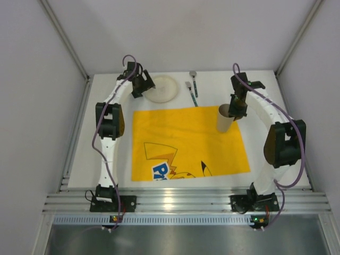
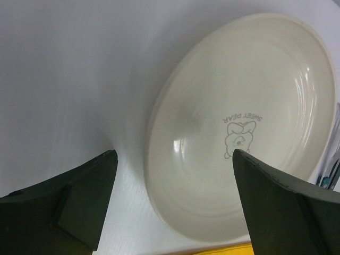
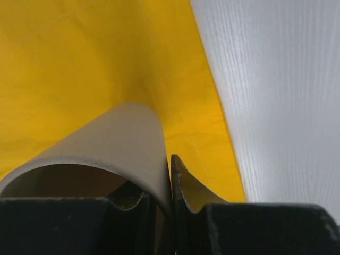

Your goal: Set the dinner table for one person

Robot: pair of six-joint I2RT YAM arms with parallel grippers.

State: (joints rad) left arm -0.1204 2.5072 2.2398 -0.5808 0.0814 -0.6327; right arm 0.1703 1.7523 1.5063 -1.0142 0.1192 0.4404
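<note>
- Your left gripper (image 1: 140,84) hangs near the far left corner of the dinner table (image 1: 212,85), at the left edge of the plate (image 1: 162,88).
- Its wrist view shows the left gripper (image 2: 175,154) spread wide and holding nothing. One finger is over bare white tabletop and the other over the plate (image 2: 244,79), so the plate's near rim lies between them.
- You can see a small grey printed figure with lettering in the plate's well. The plate lies flat on the dinner table (image 2: 64,64), just beyond the far edge of the yellow cloth (image 1: 186,143).
- Your right gripper (image 1: 237,109) is at the far right corner of that cloth, pinching the beige cup (image 1: 225,118).
- From the right wrist, the right gripper (image 3: 169,180) has one finger inside the cup (image 3: 106,143) and one outside, pressed onto its wall at the rim.
- The cup stands upright over the yellow cloth (image 3: 79,53), close to the cloth's right edge, with white dinner table (image 3: 276,79) beyond. You cannot tell whether its base rests on the cloth.
- Two utensils (image 1: 192,94) lie side by side near the table's far edge, between the plate and the cup.
- The cloth covers the middle of the table, its cartoon print toward the near edge and the aluminium rail (image 1: 186,204).
</note>
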